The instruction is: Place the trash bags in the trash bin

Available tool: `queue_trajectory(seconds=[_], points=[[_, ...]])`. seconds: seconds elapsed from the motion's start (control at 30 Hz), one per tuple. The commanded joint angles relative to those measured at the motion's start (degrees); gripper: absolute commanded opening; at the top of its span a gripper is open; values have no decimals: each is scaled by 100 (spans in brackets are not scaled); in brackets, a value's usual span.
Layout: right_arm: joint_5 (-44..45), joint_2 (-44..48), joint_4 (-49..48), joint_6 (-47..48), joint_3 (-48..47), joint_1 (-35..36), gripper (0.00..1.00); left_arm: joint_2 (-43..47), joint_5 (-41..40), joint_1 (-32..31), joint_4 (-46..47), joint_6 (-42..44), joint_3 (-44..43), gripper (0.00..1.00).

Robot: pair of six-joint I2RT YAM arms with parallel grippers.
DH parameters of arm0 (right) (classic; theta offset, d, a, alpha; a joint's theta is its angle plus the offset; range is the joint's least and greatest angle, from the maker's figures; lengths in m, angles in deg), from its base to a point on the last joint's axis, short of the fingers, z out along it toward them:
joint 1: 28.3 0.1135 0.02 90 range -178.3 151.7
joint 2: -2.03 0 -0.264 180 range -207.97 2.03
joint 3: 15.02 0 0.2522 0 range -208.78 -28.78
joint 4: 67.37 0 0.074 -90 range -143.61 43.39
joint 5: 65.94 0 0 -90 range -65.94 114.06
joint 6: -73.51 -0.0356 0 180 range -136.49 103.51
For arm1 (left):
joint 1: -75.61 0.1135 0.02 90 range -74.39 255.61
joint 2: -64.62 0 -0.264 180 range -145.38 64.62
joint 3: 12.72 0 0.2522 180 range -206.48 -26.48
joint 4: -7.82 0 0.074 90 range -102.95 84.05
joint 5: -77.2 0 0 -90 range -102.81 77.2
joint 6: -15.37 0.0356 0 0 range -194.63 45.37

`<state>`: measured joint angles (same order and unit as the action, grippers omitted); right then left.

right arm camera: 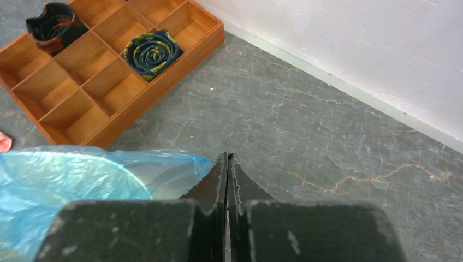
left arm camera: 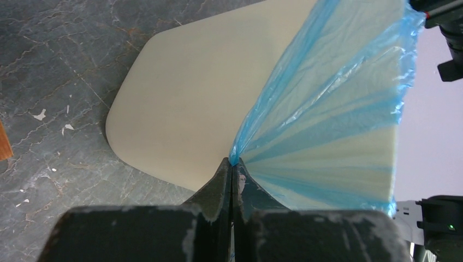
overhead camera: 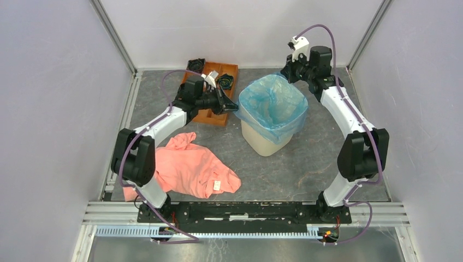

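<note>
Top external view, with both wrist views as separate pictures. The trash bag (overhead camera: 271,103) lay inside the trash bin (overhead camera: 261,143), its mouth turned out over the rim as a blue collar, so I judged the task nearly complete. The bin stood upright mid-table, just beside the compartmented tray (overhead camera: 217,118).

The left gripper (left arm camera: 231,164) sat against the bin's left side. Its jaws were pinched tight on a gathered pleat of film, from which creases fanned up toward the rim. I read this hold as a means of drawing the collar down the cream wall so that the liner would seat.

The right gripper (right arm camera: 226,158) hovered at the far right corner of the rim, jaws pressed together. The bag's edge lay just beside its fingers, and I could not tell whether any film was caught. I judged it placed opposite the left to spread the mouth.

The pink garment (overhead camera: 191,166) lay near the left arm's base, apart from the bin.
</note>
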<state>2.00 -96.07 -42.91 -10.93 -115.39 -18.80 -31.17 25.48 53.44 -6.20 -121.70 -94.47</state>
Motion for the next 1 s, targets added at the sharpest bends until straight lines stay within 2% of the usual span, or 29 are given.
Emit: queue_trajectory(seconds=[0.0, 0.23, 0.27, 0.3, 0.37, 0.4, 0.5, 0.6, 0.67, 0.8, 0.97], points=[[-138, 49, 45, -142, 310, -63, 0, -65, 9, -32, 207, 175, 39, 2], [344, 274, 943, -128, -253, -107, 1, 126, -177, -109, 203, 254, 343, 2], [474, 340, 1086, -126, -374, -114, 4, 149, -225, -131, 136, 305, 350, 2], [639, 427, 1257, -123, -474, -110, 10, 167, -296, -160, 73, 363, 341, 2], [1233, 646, 1499, -143, -612, -114, 33, 218, -448, -222, -104, 496, 318, 2], [1553, 790, 1606, -160, -636, -110, 40, 249, -536, -246, -172, 530, 313, 2], [2614, 1371, 1850, -255, -451, -117, 57, 339, -840, -270, -362, 711, 285, 2], [3411, 2235, 1621, -543, 322, -141, 71, 437, -1074, -278, -648, 929, 202, 2], [3207, 3133, 1071, -998, 1401, -210, 82, 501, -1104, -275, -730, 985, 183, 2], [2239, 4704, 29, -1911, 3303, -529, 93, 600, -1027, -270, -845, 1002, 145, 2], [677, 5549, -393, -2448, 4400, -1477, 92, 667, -864, -271, -794, 941, 167, 2]])
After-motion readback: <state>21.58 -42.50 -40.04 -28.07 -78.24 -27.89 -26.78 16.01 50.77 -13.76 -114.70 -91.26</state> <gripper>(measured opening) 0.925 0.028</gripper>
